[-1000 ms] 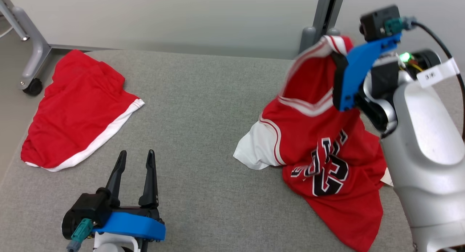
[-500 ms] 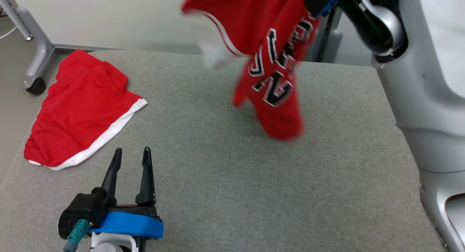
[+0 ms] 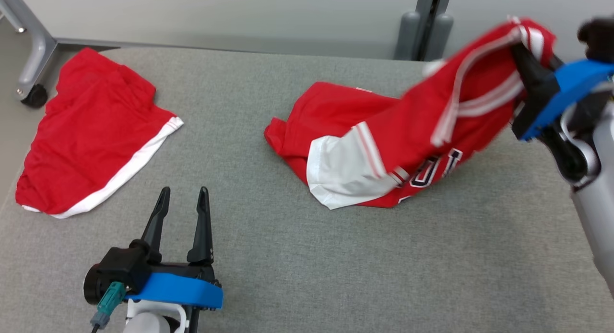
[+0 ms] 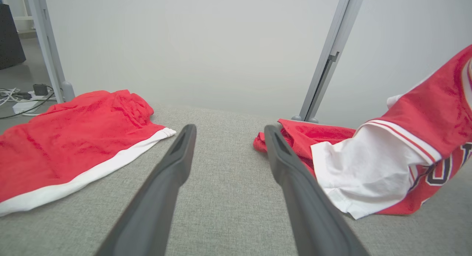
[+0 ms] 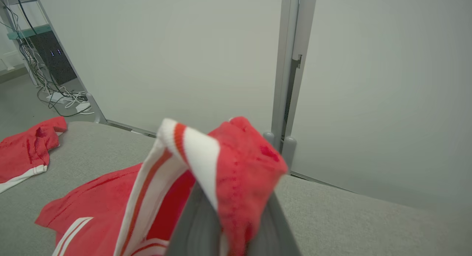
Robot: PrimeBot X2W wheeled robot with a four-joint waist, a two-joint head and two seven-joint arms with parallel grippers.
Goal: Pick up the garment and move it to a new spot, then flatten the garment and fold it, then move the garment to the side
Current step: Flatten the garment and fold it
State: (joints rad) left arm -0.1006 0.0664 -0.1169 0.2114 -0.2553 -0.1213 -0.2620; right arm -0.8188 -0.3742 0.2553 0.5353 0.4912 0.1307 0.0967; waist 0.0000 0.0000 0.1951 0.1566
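Partly aloft, garment (image 3: 364, 131) clamped in right tool (image 3: 523, 59), rest on grey surface (image 3: 288, 256)

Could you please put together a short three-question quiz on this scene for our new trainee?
1. True or false: the right gripper is shut on the jersey.
2. The left gripper is: A open and empty; B shut on the jersey; C shut and empty.
3. Fill in: the red shorts lying on the grey surface have a ____ hem.
Key: 1 true; 2 A; 3 white.
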